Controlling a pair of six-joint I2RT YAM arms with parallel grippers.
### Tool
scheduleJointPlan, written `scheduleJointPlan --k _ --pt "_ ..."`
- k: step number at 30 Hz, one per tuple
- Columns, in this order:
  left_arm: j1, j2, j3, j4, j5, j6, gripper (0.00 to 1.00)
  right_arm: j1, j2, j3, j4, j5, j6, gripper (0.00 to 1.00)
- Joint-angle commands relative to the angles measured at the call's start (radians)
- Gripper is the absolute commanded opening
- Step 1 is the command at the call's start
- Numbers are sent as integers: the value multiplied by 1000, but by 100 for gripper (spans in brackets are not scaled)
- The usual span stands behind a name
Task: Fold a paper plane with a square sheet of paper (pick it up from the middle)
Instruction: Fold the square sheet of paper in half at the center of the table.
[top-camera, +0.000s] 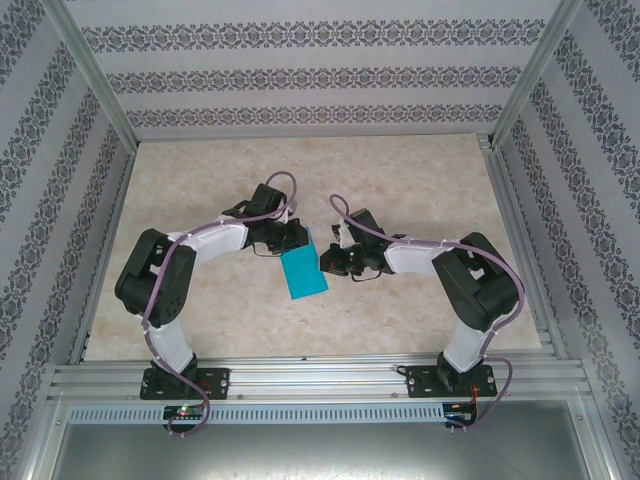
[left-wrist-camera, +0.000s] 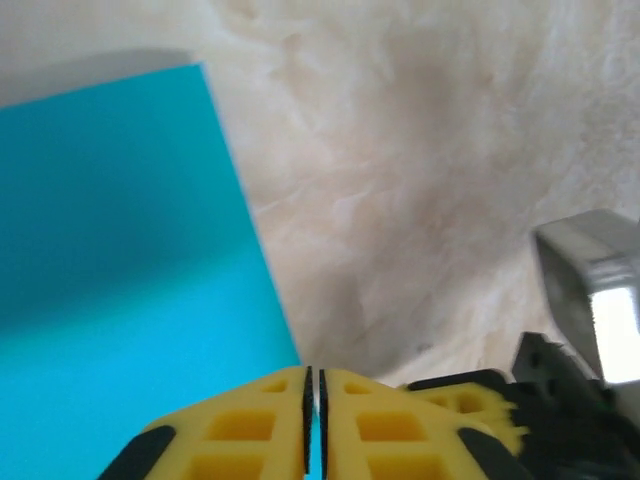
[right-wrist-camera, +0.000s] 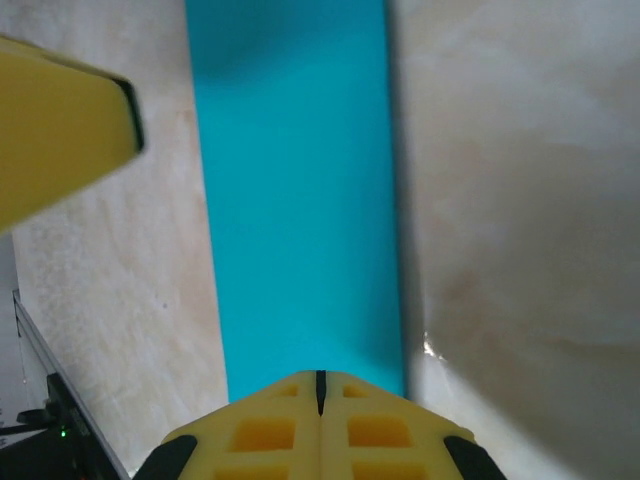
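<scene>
Setting: lab-type robot test cell. Aluminium extrusion frame (top-camera: 95, 110) boxes in a marble-look surface (top-camera: 400, 180). Damask-print wall panels (top-camera: 300, 75) on three sides. Slotted cable duct (top-camera: 320, 412) along near rail. Left arm (top-camera: 165, 300) and right arm (top-camera: 475, 300) bolted there.

Thing: sheet of paper (top-camera: 304, 272)
Look: plain teal-blue, unmarked, showing as a narrow rectangle with straight edges
Pose: long axis about 11 to 5 o'clock
Place: middle of the desk (top-camera: 420, 180), slightly toward 6 o'clock
</scene>
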Motion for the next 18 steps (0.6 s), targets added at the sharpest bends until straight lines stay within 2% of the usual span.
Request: scheduleJointPlan --k 1,8,12,18 --pt "-19 87 63 17 33 0 7 -13 31 31 55 11 51 0" --pt "-22 199 157 -17 39 31 0 -16 73 70 35 11 47 0" --pt "-21 240 196 -87 -11 74 0 -17 98 106 2 16 29 0" --pt "-20 259 184 -80 -16 90 0 -17 131 148 -32 26 16 0"
